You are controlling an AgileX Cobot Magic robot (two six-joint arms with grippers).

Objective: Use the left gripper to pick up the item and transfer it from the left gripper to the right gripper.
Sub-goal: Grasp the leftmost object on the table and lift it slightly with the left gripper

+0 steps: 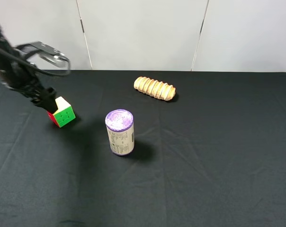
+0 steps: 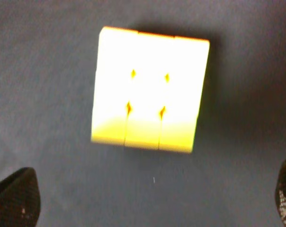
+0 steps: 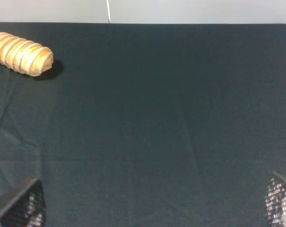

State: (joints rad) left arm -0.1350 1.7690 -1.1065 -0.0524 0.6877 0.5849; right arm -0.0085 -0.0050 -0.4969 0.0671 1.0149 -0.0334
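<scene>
The table (image 1: 204, 189) is covered by a creased black cloth (image 1: 218, 142). Behind it, a white wall (image 1: 143, 33) is divided by thin seams (image 1: 84, 35).

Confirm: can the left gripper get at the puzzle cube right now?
Likely yes. The left gripper is open close over the cube, its fingers spread wider than the cube, with only bare cloth between fingers and cube. The purple-topped cylinder stands clear to one side.

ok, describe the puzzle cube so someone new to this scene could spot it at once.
On the black tablecloth, look to the left side, at the tip of the left gripper. The puzzle cube lies there, left of the purple-topped cylinder. It alone is boxy and multicoloured, with yellow, green and red faces.
</scene>
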